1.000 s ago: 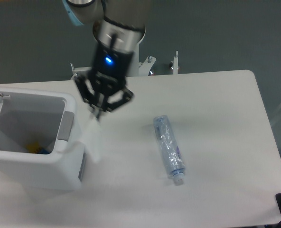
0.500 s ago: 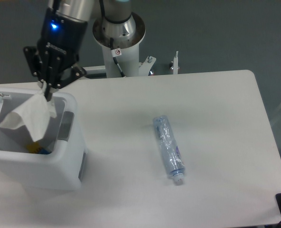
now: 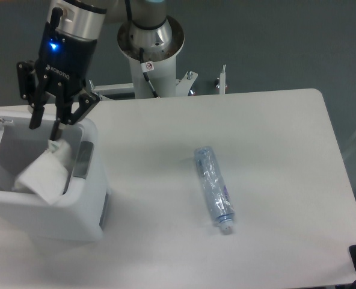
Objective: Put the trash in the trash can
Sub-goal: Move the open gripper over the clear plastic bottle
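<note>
A UR5e arm's gripper (image 3: 44, 129) hangs over the open trash can (image 3: 88, 205) at the table's (image 3: 274, 156) nine o'clock edge, its two fingers spread wide and holding nothing. Just below them, a white paper packet (image 3: 42, 174) is falling into the bin, one corner poking above the rim. A clear plastic bottle (image 3: 214, 188) lies on its side well apart, at three o'clock from the bin, its white cap pointing toward five o'clock.

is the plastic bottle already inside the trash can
No, the bottle lies on its side on the table, well apart from the trash can.
</note>
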Controlling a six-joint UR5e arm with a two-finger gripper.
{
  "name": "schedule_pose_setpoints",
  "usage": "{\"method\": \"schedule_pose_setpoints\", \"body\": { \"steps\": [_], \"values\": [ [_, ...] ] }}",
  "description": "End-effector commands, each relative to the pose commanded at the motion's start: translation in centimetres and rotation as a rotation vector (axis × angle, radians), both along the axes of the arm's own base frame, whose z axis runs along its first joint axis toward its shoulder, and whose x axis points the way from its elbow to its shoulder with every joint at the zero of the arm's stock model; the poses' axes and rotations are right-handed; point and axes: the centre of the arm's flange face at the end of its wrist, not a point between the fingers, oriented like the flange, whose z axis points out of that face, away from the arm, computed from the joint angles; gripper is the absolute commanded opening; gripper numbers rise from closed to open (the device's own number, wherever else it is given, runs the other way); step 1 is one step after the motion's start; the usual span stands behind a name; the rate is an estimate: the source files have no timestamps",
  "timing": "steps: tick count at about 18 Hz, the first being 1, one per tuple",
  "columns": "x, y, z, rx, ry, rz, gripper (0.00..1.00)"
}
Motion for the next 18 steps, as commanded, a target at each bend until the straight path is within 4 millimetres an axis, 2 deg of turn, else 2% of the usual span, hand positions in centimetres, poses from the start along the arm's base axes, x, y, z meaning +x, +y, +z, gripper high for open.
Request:
{"method": "schedule_pose_setpoints", "body": {
  "steps": [2,3,4,6,7,9,10,12,14,17,18],
  "values": [
    [-0.3,0.3,-0.3,-0.005,-0.004,0.000,1.00],
    [-1.7,0.9,-1.7,-0.018,-0.011,0.013,1.00],
    [-3.8,1.2,-3.1,-0.042,-0.020,0.044,1.00],
    [-9.1,0.3,-5.0,-0.070,-0.041,0.130,1.00],
    [-10.9,-0.1,-5.5,-0.078,-0.047,0.157,1.00],
    [-15.4,-2.2,-6.2,-0.084,-0.060,0.236,1.00],
    [-16.4,-2.6,-6.6,-0.088,-0.064,0.254,1.00],
    [-18.8,-2.8,-8.8,-0.119,-0.084,0.283,1.00],
    [-20.1,-3.1,-10.1,-0.169,-0.056,0.315,1.00],
    [-22.4,-2.8,-14.3,-0.275,-0.029,0.347,1.00],
    [-23.7,-3.0,-15.7,-0.294,-0.036,0.359,1.00]
  ]
}}
